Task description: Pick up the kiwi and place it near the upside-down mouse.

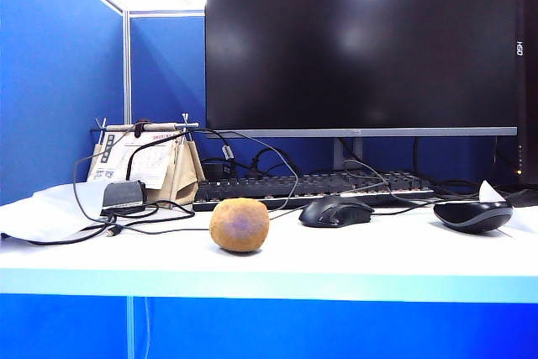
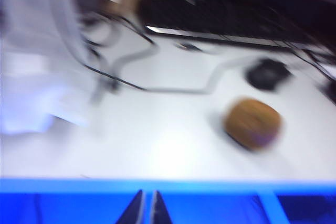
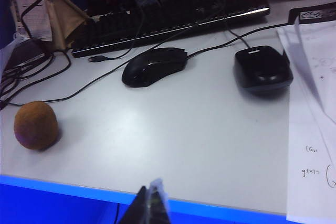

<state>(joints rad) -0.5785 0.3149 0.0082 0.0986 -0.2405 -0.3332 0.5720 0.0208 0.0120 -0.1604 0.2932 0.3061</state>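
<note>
Fuzzy tan egg-shaped kiwi (image 1: 239, 224), bowl-like upside-down mouse (image 1: 472, 215), left fingers (image 2: 147, 208) and right fingers (image 3: 150, 203) closed, empty

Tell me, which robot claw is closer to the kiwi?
Left, it seems. The left gripper hangs off the table's front edge with the kiwi a short way ahead. The right gripper also sits off the front edge, but its kiwi lies further off to one side.

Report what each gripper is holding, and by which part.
Nothing is held. The left gripper and right gripper both hang shut in front of the table edge; the kiwi lies untouched on the table.
</note>
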